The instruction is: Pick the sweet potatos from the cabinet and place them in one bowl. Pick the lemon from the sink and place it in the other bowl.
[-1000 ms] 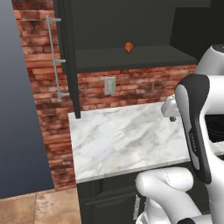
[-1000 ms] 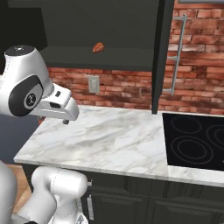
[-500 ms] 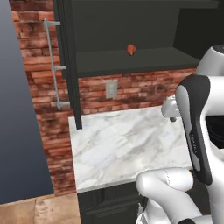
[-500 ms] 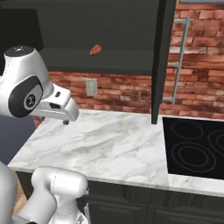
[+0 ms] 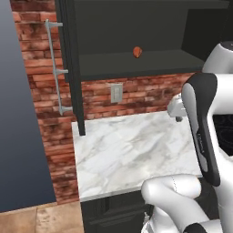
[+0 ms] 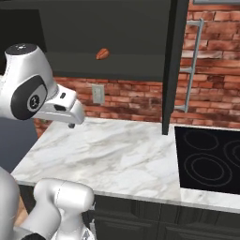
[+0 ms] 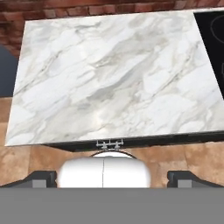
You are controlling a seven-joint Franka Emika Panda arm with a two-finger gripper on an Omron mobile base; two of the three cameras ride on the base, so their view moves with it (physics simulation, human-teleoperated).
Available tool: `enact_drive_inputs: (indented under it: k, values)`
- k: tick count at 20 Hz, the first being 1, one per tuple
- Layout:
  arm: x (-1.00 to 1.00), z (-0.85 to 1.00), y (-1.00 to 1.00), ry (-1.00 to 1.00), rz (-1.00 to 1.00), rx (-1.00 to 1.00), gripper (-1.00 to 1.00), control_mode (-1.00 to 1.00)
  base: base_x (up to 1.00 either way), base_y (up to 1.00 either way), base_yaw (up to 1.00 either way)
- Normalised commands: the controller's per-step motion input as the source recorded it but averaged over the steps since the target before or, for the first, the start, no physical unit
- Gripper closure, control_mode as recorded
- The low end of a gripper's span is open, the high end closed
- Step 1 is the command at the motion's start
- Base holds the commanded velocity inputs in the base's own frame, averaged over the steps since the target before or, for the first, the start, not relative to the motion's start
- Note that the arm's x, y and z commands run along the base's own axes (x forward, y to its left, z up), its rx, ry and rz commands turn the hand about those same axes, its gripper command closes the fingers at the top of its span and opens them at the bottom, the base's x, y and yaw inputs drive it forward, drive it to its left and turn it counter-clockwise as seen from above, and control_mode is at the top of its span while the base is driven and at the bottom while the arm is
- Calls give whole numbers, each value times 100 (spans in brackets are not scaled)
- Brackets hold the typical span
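Observation:
One sweet potato (image 5: 137, 51) (image 6: 102, 54), small and orange-brown, lies on the inner shelf of the open dark cabinet (image 5: 136, 27) (image 6: 108, 33). My gripper (image 5: 178, 117) (image 6: 71, 123) hangs well below and in front of that shelf, over the marble counter, pointing down. In the hand view my gripper (image 7: 111, 178) is open, with its dark fingertips (image 7: 41, 178) wide apart and nothing between them. The lemon, the sink and both bowls are out of view.
The white marble counter (image 5: 127, 150) (image 6: 108, 154) (image 7: 109, 70) runs under the cabinet against a brick wall. The open cabinet door (image 5: 73, 68) (image 6: 171, 65) carries a silver bar handle (image 5: 54, 68) (image 6: 192, 65). A black cooktop (image 6: 211, 164) (image 7: 214, 26) adjoins the counter.
The whole scene has shifted slightly in both base views, so the base has driven a little. The arm has risen slightly and the gripper stays open.

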Motion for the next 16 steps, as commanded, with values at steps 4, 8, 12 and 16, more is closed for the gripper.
enact_drive_inputs:
  k: [4,8,12,16]
  values:
    - [4,65,1,-3,0,0,-100,-100,0,0,0]
    - [-4,51,0,-11,1,0,-100,-100,0,0,0]
    - [-1,14,0,-14,0,0,-100,-100,0,0,0]
    - [0,12,0,-12,0,0,-100,-100,0,0,0]
